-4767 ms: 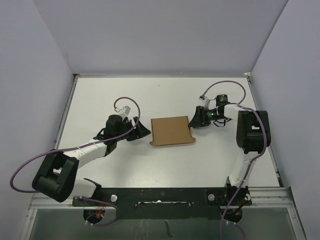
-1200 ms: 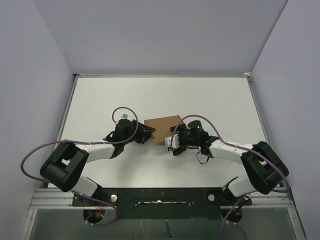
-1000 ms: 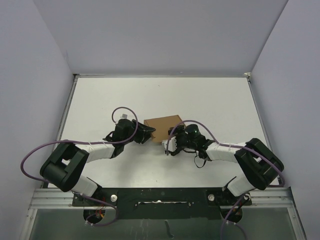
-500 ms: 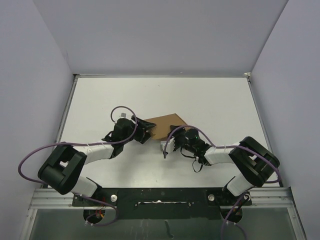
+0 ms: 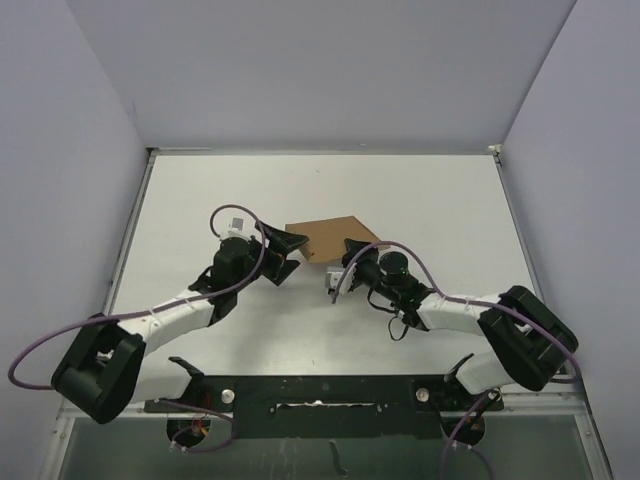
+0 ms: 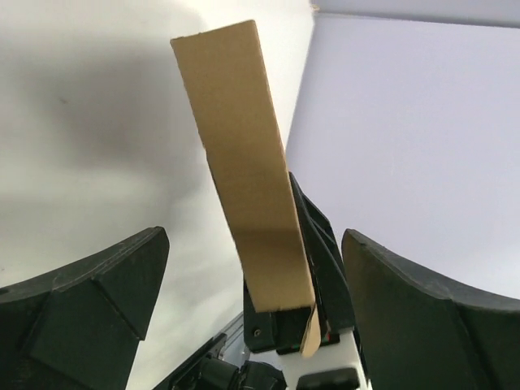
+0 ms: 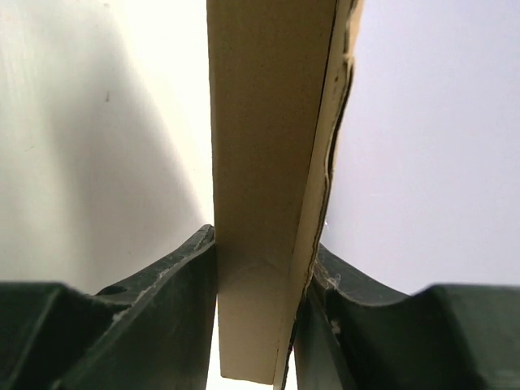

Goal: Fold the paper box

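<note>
The paper box (image 5: 330, 237) is a flat brown cardboard mailer, raised off the white table and slightly tilted. My right gripper (image 5: 346, 266) is shut on its near right edge. In the right wrist view both fingers (image 7: 175, 276) press on the box's thin side (image 7: 264, 122), with the gripper (image 7: 264, 244) clamped around it. My left gripper (image 5: 288, 255) is open at the box's left edge. In the left wrist view the box (image 6: 244, 162) stands between the wide-apart fingers (image 6: 97, 292) of the gripper (image 6: 253, 240) without touching them. The right gripper's black body (image 6: 321, 268) shows behind it.
The white table (image 5: 200, 190) is enclosed by lavender walls (image 5: 60, 150) at the left, back and right. A black rail (image 5: 320, 395) runs along the near edge. Purple cables (image 5: 60, 335) loop off both arms.
The right gripper has lifted the box off the table and tipped it slightly. The left arm has swung, its open gripper now facing the raised box's left edge.
</note>
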